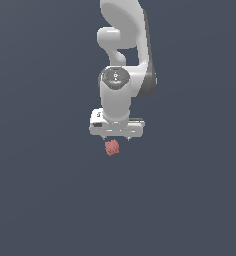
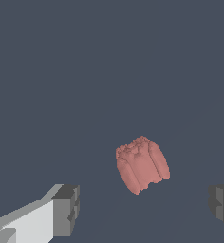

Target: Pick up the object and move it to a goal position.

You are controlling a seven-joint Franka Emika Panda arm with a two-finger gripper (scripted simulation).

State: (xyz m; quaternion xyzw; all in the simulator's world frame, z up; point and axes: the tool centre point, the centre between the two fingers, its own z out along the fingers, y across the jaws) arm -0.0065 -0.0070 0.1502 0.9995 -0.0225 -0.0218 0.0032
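Note:
The object (image 1: 112, 147) is a small lumpy pinkish-red blob lying on the dark grey floor. It sits just beneath the white gripper (image 1: 116, 138), slightly toward the exterior view's left of its centre. In the wrist view the object (image 2: 141, 163) shows whole, tilted, with a ridged, bumpy surface. The gripper (image 2: 144, 206) is open. Its two dark grey fingertips (image 2: 66, 209) stand far apart, one on each side, and neither touches the blob. Nothing is held between them.
The white arm (image 1: 124, 55) rises straight up from the gripper to the frame's top edge. A plain dark grey floor (image 1: 40, 200) lies all around, with no other objects or edges in sight.

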